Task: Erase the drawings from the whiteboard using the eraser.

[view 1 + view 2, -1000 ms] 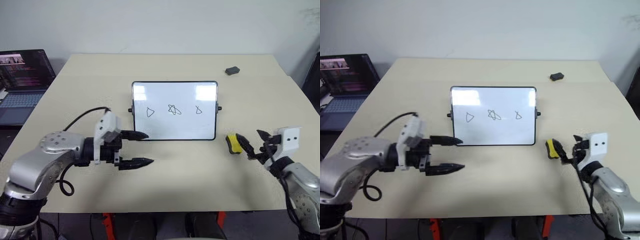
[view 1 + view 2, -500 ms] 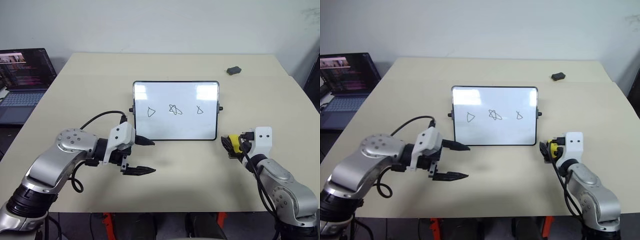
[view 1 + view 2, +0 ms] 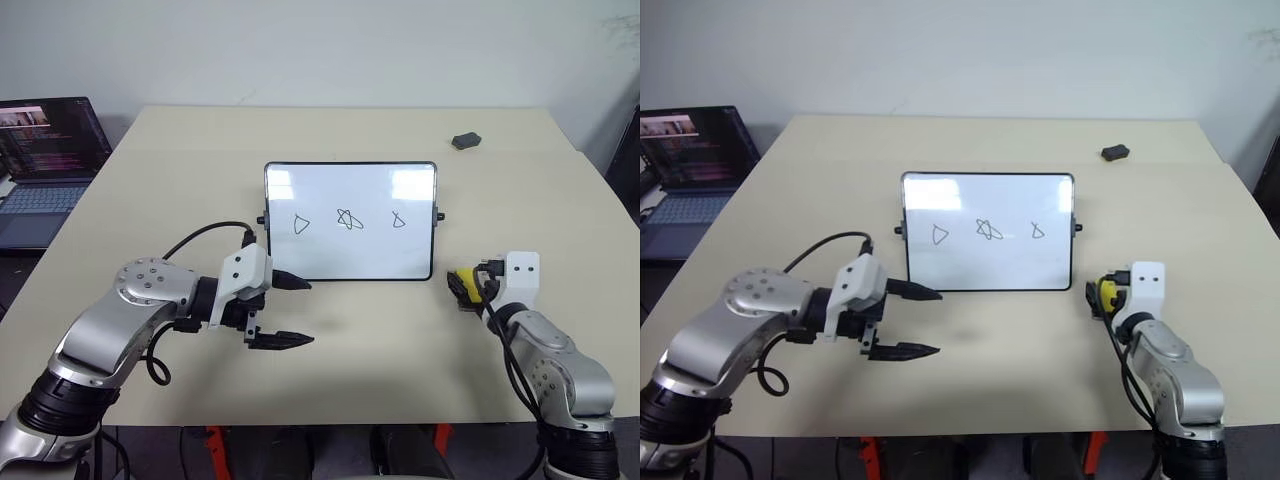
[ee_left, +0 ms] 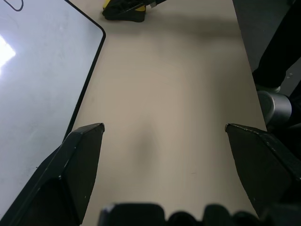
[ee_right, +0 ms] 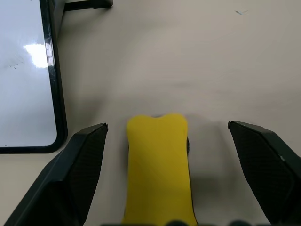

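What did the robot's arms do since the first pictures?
The right gripper came in to the eraser and now has its open fingers on either side of it, not gripping yet. The left gripper swung lower, still open. The whiteboard and drawings stayed put.

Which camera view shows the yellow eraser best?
The right wrist view: the eraser lies large and unobstructed on the table between the open fingers of the right gripper. In the head views it is small and partly hidden by that gripper. The left wrist view catches a far, dark sliver of it.
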`<action>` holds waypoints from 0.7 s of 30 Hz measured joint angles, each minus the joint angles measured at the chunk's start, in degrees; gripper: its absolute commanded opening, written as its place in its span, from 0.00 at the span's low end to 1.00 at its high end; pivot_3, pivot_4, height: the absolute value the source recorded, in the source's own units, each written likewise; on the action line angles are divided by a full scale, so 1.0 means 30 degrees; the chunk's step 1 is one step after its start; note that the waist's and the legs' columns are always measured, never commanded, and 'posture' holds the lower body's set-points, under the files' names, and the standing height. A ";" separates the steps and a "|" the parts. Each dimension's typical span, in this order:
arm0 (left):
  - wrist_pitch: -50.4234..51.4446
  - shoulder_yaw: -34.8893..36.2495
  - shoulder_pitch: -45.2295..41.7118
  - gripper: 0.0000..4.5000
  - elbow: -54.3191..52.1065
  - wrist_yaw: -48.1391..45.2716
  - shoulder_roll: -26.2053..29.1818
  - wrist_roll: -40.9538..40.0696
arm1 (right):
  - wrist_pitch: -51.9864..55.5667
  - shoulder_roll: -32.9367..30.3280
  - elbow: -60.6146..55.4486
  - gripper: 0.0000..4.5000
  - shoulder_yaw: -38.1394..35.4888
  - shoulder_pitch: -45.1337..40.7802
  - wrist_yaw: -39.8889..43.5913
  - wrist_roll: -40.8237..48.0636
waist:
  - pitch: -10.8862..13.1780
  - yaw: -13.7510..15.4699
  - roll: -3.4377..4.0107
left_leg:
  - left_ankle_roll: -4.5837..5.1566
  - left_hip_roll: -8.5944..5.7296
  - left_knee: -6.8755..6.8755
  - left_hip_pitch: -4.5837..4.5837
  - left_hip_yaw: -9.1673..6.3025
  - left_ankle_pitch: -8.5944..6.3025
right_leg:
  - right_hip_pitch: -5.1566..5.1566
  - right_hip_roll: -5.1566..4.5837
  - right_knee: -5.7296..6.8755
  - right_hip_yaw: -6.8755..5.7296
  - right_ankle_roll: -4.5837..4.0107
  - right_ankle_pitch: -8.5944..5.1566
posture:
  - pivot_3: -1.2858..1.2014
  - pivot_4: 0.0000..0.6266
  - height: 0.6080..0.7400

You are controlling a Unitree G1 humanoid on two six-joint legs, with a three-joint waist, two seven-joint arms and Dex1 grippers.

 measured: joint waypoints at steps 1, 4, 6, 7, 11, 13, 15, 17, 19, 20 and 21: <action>-0.0002 0.0000 0.0001 1.00 0.0000 0.0019 0.0000 0.0001 | 0.0000 0.0000 0.0097 1.00 -0.0014 -0.0076 0.0000 -0.0018 | 0.0000 0.0001 0.0000 | 0.0000 -0.0001 0.0000 0.0000 -0.0001 0.0000 | 0.0000 0.0000 0.0000 0.0000 0.0000 0.0000 | 0.52 0.24 1.00; -0.0081 0.0003 0.0114 1.00 0.0005 0.0038 0.0001 0.0068 | 0.0000 -0.0003 0.0368 1.00 -0.0060 -0.0168 0.0177 -0.0046 | 0.0000 0.0002 0.0000 | 0.0000 -0.0002 0.0000 0.0000 0.0002 0.0000 | 0.0000 -0.0001 -0.0002 0.0003 0.0000 0.0000 | 0.52 0.24 1.00; -0.0195 0.0003 0.0226 1.00 0.0038 0.0041 0.0001 0.0209 | 0.0002 -0.0001 0.0500 0.96 -0.0082 -0.0170 0.0249 -0.0039 | 0.0000 0.0000 0.0000 | 0.0001 -0.0001 0.0000 0.0000 0.0000 0.0000 | 0.0000 -0.0001 0.0000 0.0000 0.0000 0.0000 | 0.52 0.24 1.00; -0.0332 0.0003 0.0274 1.00 0.0062 0.0040 0.0000 0.0287 | 0.0002 0.0000 0.0507 0.90 -0.0133 -0.0170 0.0262 -0.0034 | 0.0000 0.0001 0.0000 | 0.0001 -0.0001 0.0000 -0.0001 -0.0002 0.0000 | 0.0000 -0.0001 0.0000 -0.0001 0.0000 0.0000 | 0.52 0.24 1.00; -0.0573 0.0062 0.0420 1.00 0.0102 0.0027 0.0001 0.0375 | 0.0002 -0.0001 0.0533 0.63 -0.0272 -0.0199 0.0306 -0.0043 | 0.0000 -0.0005 0.0000 | 0.0001 0.0000 0.0001 0.0001 0.0002 0.0000 | 0.0000 -0.0001 0.0001 0.0003 0.0000 0.0000 | 0.52 0.24 1.00; -0.0657 0.0072 0.0687 1.00 0.0110 0.0038 0.0000 0.0386 | 0.0003 -0.0001 0.0545 0.47 -0.0276 -0.0199 0.0393 -0.0043 | 0.0000 -0.0008 0.0000 | 0.0001 0.0001 0.0000 0.0000 0.0000 0.0000 | 0.0000 -0.0001 0.0001 0.0000 0.0000 0.0000 | 0.52 0.24 1.00; -0.0685 0.0079 0.0780 1.00 0.0119 0.0056 0.0001 0.0385 | 0.0007 -0.0003 0.0544 0.31 -0.0277 -0.0204 0.0507 -0.0042 | 0.0000 -0.0001 0.0000 | 0.0001 0.0000 0.0001 0.0000 -0.0003 0.0000 | 0.0001 -0.0001 0.0001 -0.0001 0.0000 0.0000 | 0.52 0.24 1.00; -0.0714 0.0087 0.0798 1.00 0.0119 0.0072 0.0001 0.0385 | 0.0013 -0.0016 0.0544 0.25 -0.0295 -0.0215 0.0615 -0.0047 | 0.0000 -0.0001 0.0000 | 0.0001 0.0000 0.0002 0.0000 -0.0001 0.0000 | 0.0003 -0.0001 0.0002 -0.0001 -0.0001 0.0001 | 0.52 0.24 1.00; -0.0741 0.0091 0.0826 1.00 0.0119 0.0089 0.0000 0.0385 | 0.0020 -0.0038 0.0544 0.25 -0.0293 -0.0215 0.0680 -0.0054 | 0.0000 -0.0001 0.0000 | 0.0001 0.0000 0.0002 0.0001 -0.0001 0.0000 | 0.0002 -0.0001 0.0003 0.0001 -0.0001 0.0001 | 0.52 0.24 1.00; -0.0744 0.0098 0.0865 1.00 0.0119 0.0105 0.0000 0.0381 | 0.0020 -0.0041 0.0544 0.25 -0.0294 -0.0216 0.0704 -0.0055 | 0.0000 -0.0001 0.0000 | 0.0001 0.0001 0.0001 0.0001 -0.0001 0.0000 | 0.0003 -0.0001 0.0002 -0.0001 -0.0001 0.0001 | 0.52 0.24 1.00; -0.0744 0.0109 0.0912 1.00 0.0119 0.0117 -0.0001 0.0380 | 0.0020 -0.0041 0.0544 0.25 -0.0297 -0.0215 0.0725 -0.0054 | 0.0000 -0.0002 0.0000 | 0.0001 0.0001 0.0001 0.0001 -0.0002 0.0000 | 0.0002 -0.0001 0.0003 -0.0001 -0.0001 0.0000 | 0.52 0.24 1.00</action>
